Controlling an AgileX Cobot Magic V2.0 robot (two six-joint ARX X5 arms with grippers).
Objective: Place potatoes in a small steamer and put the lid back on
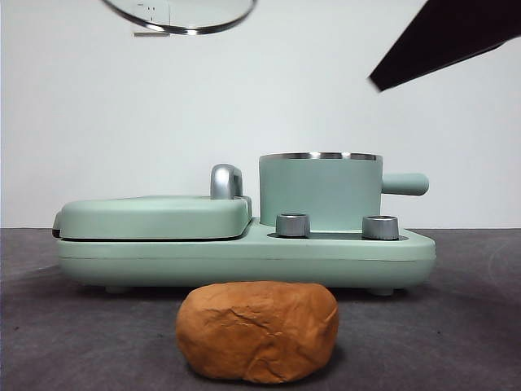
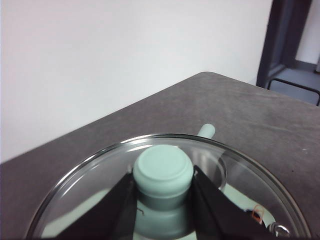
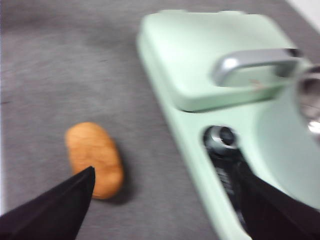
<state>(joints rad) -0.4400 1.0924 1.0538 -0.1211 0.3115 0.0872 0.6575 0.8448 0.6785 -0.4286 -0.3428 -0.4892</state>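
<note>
A mint-green cooking appliance (image 1: pixel 244 257) sits on a dark grey bench (image 1: pixel 456 326) in front of a plain white wall. On its right half stands the small steamer (image 1: pixel 320 191), a mint-green cylindrical pot with a steel rim, uncovered, its stubby handle pointing right. On the left half lies a flat griddle cover (image 1: pixel 155 217) with a chrome handle (image 1: pixel 225 181) at its right edge. Two silver dials (image 1: pixel 293 225) stand along the near edge of the base, below the pot. The potato (image 1: pixel 257 331), an orange-brown wrinkled lump, lies on the bench just in front of the appliance, near its middle, apart from everything else. The lid (image 2: pixel 165 200), clear glass with a steel rim, is held in the air high above the griddle side, only its lower edge showing at the top of the front view. The left end effector (image 2: pixel 163 200) is clenched on the lid's green knob (image 2: pixel 163 172). The right end effector (image 3: pixel 165 200) hangs above the bench with its jaws spread wide and nothing between them, over the near edge of the appliance, with the potato to its left.
</note>
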